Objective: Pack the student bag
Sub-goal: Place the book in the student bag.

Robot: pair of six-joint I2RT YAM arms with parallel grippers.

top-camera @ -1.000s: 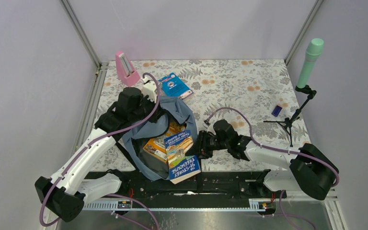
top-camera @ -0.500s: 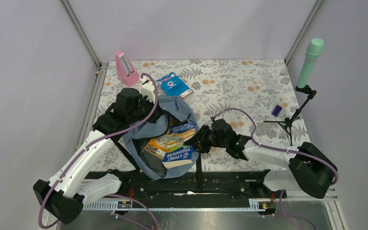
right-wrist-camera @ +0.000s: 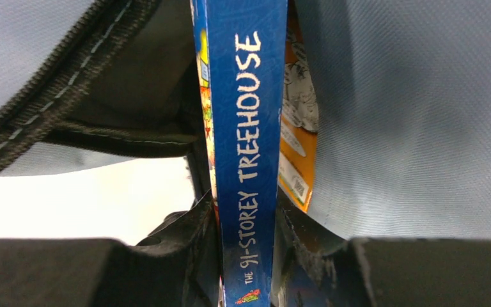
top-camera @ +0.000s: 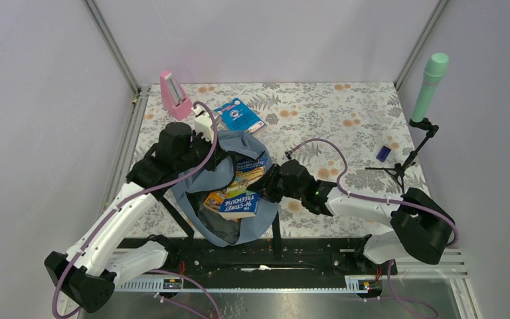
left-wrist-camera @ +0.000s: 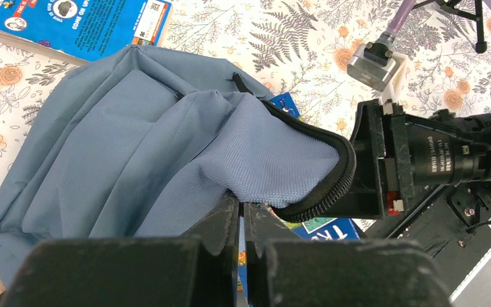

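- The student bag [top-camera: 196, 193] lies open on the flowered table [top-camera: 345, 113], closest to the arm bases. Both pincers are at its mouth, the left one at the far left rim and the right one at the right rim.
- The right pincer [right-wrist-camera: 246, 211] is clamped on a blue book [right-wrist-camera: 246, 128], with one finger on each cover beside the spine, which reads "91-Storey Treehouse". The book reaches out ahead of these fingers into the bag's opening, with grey-blue cloth on either side of it.
- Just to the right of that spine, deeper in the bag, an orange book [right-wrist-camera: 297, 153] shows.
- The left pincer [left-wrist-camera: 243, 208] has its jaws together, pinching a fold of the bag's cloth. The cloth rises from the fingers, and the black zip edge curves round to their right.
- Beyond the left pincer, just past the bag's far edge, a blue booklet [left-wrist-camera: 83, 22] lies flat on the table.
- Farther off, to the left, a pink metronome [top-camera: 174, 96] stands upright near the far corner.
- Well to the right of the right pincer are a small blue block [top-camera: 383, 153] and a black tripod [top-camera: 405, 166] carrying a green microphone [top-camera: 430, 76].
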